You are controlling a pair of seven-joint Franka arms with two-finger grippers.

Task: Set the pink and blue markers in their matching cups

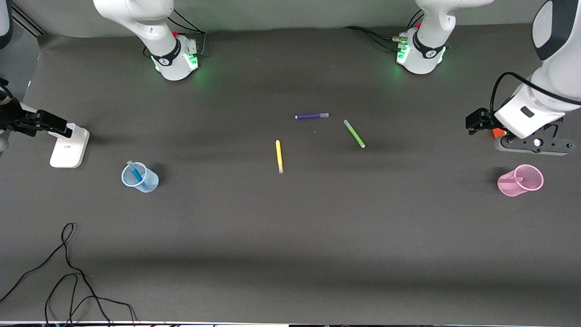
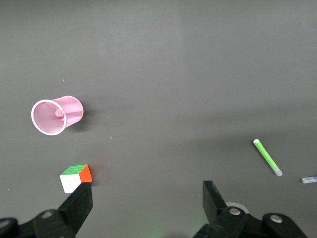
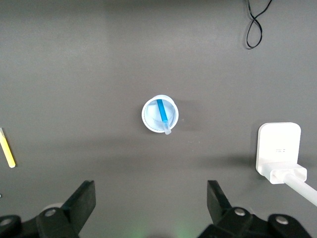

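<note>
The pale blue cup (image 1: 140,177) stands toward the right arm's end of the table with the blue marker (image 1: 137,174) leaning inside it. Both show in the right wrist view, cup (image 3: 151,115) and marker (image 3: 162,115). My right gripper (image 3: 150,198) hangs open and empty above the table beside this cup. The pink cup (image 1: 520,180) stands toward the left arm's end, with the pink marker's pale cap (image 2: 59,113) showing inside the cup (image 2: 69,110). My left gripper (image 2: 146,201) is open and empty above the table beside the pink cup.
A yellow marker (image 1: 279,156), a purple marker (image 1: 312,116) and a green marker (image 1: 354,133) lie mid-table. A small colour cube (image 2: 76,177) sits beside the pink cup. A white stand (image 1: 69,146) is near the blue cup. A black cable (image 1: 68,272) loops at the front corner.
</note>
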